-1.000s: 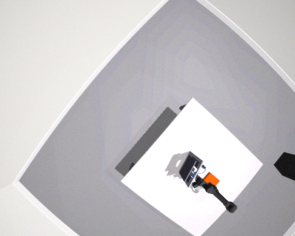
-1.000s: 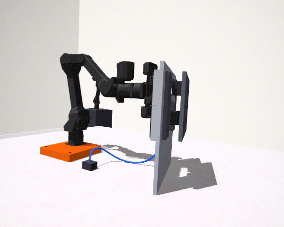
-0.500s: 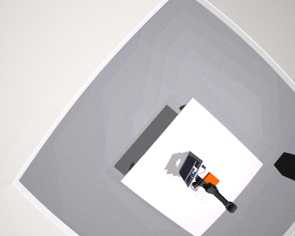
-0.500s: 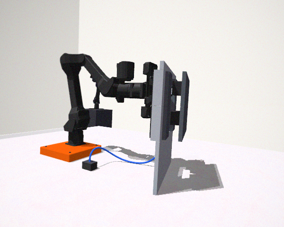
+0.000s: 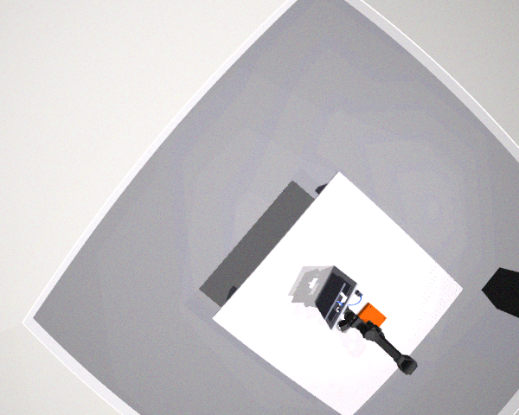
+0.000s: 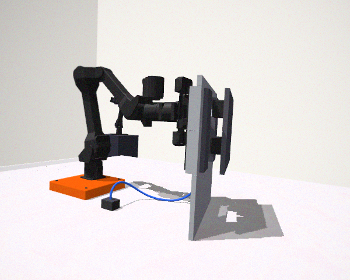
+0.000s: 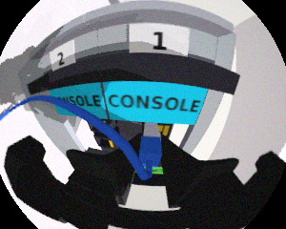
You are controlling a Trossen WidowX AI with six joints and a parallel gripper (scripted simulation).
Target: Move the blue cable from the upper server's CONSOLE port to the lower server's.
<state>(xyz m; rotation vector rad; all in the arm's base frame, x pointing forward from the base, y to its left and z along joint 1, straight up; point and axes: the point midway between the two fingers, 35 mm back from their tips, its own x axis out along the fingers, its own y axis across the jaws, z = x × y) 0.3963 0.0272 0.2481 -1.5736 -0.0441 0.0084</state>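
Note:
My gripper (image 7: pixel 151 136) is shut on the blue plug (image 7: pixel 150 152), with a black finger on each side of it. The plug lies below the cyan CONSOLE label (image 7: pixel 153 102) of the server marked 1 in the wrist view. The server marked 2, with its own CONSOLE label (image 7: pixel 81 108), is to the left there. How deep the plug sits in the port cannot be told, as the fingers hide its sides. The blue cable (image 7: pixel 96 121) (image 6: pixel 163 199) arches left from the plug in the wrist view. In the exterior view the fingertips are hidden behind the grey panel.
The upright grey panel (image 6: pixel 196 192) carries the servers and stands on the white table (image 6: pixel 133 249). The cable's other end joins a small black block (image 6: pixel 110 204) (image 5: pixel 358 292). The arm's orange base (image 6: pixel 67 188) (image 5: pixel 372 313) is beside it. A dark box (image 6: pixel 128 144) shows behind the arm.

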